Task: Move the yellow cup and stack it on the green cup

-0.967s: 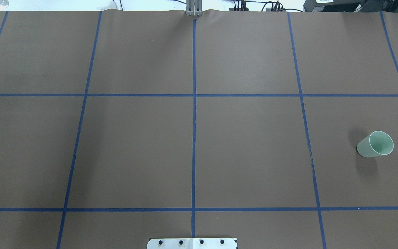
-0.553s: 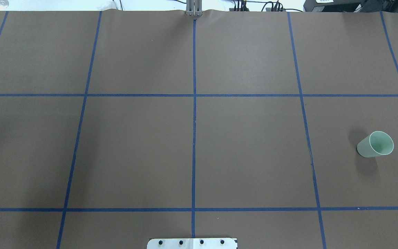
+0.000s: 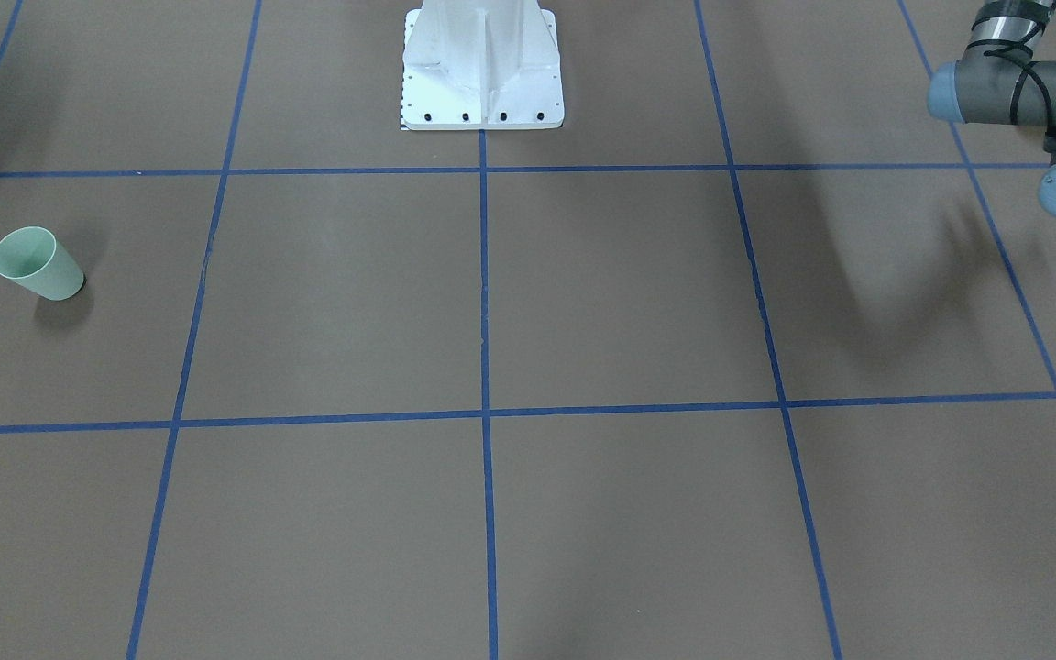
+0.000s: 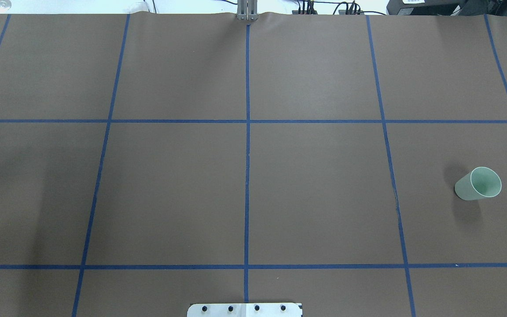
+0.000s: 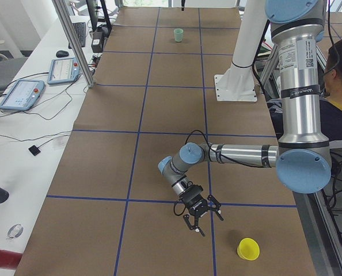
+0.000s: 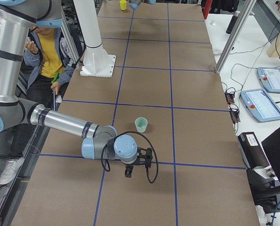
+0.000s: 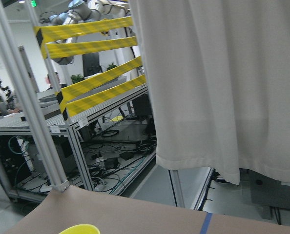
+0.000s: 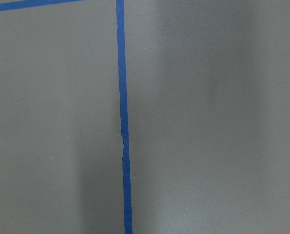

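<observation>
The yellow cup (image 5: 248, 249) stands upright at the left end of the table (image 4: 324, 176), so pickup likely falls to the left gripper (image 5: 201, 214), which hangs near it at 10 o'clock. The right gripper (image 6: 128, 173) hangs at 7 o'clock of the green cup (image 6: 141, 125), probably to steady it. The jaws are open on both grippers.

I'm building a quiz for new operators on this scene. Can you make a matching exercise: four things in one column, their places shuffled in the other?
1 yellow cup
2 green cup
3 left gripper
4 robot pedestal

A middle of the table's robot-side edge
B table's right part, rim up
C close to the yellow cup, not touching it
D table's left end, rim up

Pairs: 1-D, 2-B, 3-C, 4-A
</observation>
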Motion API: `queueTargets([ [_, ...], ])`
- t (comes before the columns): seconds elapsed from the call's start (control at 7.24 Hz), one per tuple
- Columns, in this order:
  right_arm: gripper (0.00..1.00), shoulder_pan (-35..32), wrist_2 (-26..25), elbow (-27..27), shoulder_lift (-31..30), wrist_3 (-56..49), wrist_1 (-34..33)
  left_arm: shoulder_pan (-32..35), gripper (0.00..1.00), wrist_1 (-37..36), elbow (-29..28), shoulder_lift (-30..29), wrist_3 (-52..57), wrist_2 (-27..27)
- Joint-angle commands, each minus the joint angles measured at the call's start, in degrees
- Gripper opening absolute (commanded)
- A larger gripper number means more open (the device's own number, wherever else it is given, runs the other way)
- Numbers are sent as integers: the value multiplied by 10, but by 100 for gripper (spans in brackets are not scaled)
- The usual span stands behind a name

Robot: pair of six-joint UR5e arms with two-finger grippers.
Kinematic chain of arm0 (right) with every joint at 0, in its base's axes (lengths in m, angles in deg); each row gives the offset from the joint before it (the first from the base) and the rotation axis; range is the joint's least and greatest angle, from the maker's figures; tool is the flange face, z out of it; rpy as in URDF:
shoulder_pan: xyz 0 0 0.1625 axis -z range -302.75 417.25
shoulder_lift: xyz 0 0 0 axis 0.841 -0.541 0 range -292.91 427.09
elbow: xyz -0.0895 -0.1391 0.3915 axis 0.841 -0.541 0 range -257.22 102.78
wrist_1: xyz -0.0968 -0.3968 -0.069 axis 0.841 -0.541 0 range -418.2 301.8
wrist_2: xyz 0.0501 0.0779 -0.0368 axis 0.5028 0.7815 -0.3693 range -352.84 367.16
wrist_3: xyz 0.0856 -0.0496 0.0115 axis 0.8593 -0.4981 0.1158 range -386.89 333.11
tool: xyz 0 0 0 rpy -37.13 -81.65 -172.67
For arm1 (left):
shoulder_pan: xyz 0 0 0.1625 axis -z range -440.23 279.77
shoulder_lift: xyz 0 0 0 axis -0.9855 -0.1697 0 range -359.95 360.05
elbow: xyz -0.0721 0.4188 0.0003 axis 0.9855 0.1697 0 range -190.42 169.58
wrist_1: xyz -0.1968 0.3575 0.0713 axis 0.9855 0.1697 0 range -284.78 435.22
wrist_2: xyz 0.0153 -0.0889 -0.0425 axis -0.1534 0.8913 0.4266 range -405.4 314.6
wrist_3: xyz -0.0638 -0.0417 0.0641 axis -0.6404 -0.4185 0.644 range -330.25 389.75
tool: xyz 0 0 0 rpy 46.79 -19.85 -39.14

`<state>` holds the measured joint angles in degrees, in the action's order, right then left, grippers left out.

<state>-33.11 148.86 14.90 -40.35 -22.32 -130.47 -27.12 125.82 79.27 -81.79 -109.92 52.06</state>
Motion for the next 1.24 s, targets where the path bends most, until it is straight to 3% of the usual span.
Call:
queueTargets([
  [0.0, 100, 0, 1, 1, 0, 0, -1, -15, 100, 5, -55, -5, -52, 68],
  [0.28, 100, 0, 1, 2, 1, 0, 0, -18, 100, 26, -74, -4, -69, 105],
  [0.69, 100, 0, 1, 3, 3, 0, 0, -18, 100, 74, -87, 6, -71, 109],
  [1.11, 100, 0, 0, 3, 3, 0, 0, -19, 100, 138, -137, 40, -71, 120],
])
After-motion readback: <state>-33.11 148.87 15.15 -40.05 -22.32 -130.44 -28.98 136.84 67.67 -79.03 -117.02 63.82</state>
